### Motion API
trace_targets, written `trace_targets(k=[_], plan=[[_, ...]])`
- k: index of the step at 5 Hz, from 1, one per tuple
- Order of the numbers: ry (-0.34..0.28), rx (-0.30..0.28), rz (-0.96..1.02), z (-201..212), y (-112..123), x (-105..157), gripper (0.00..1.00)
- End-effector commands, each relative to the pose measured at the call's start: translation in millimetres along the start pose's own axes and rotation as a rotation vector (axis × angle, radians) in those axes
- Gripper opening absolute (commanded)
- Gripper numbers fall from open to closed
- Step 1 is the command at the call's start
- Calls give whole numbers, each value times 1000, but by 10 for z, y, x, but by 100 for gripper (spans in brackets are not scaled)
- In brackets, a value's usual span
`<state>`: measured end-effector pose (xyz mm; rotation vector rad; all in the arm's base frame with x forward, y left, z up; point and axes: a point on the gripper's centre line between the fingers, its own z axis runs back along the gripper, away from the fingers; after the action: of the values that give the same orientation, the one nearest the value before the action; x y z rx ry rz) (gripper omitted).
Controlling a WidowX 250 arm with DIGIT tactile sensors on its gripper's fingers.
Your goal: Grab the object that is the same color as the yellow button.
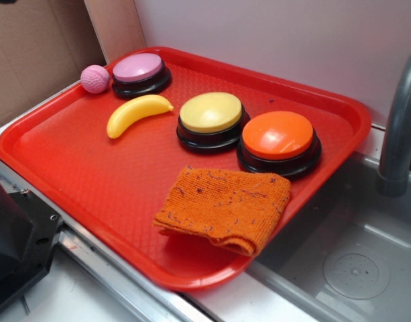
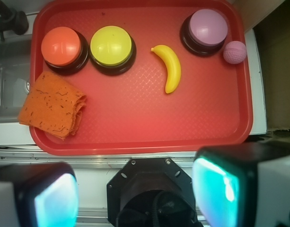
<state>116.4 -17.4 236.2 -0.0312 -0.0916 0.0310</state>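
The object, a small glossy yellow banana (image 1: 138, 114) (image 2: 169, 67), lies on the red tray (image 1: 71, 174) (image 2: 135, 127) between the yellow button (image 1: 210, 119) (image 2: 112, 47) and a pink-topped button. In the wrist view my gripper (image 2: 135, 194) is open. Its two fingers stand far apart at the bottom of the frame with nothing between them. It hangs high above the arm's black base (image 2: 154, 189), back from the tray's near edge and well away from the banana. The exterior view does not show the gripper.
On the tray also stand an orange-topped button (image 1: 279, 142) (image 2: 62, 47) and the pink-topped button (image 1: 139, 72) (image 2: 207, 29). A pink ball (image 1: 94, 78) (image 2: 234, 52) and a folded orange cloth (image 1: 225, 208) (image 2: 52, 104) lie there too. A metal sink (image 1: 353, 268) with a grey faucet (image 1: 399, 127) adjoins the tray.
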Motion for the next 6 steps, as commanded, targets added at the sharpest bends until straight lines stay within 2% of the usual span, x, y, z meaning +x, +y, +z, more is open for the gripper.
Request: trace_targets(k=[1, 2, 3, 4, 5, 6], plan=[[0, 0, 0, 0, 0, 0, 100], [-5, 36, -76, -121, 131, 110, 100], [-43, 65, -158, -281, 273, 291, 100], [-38, 87, -200, -546, 454, 484, 100], [-16, 86, -209, -897, 514, 711, 100], [-30, 102, -233, -1235, 540, 884, 100]])
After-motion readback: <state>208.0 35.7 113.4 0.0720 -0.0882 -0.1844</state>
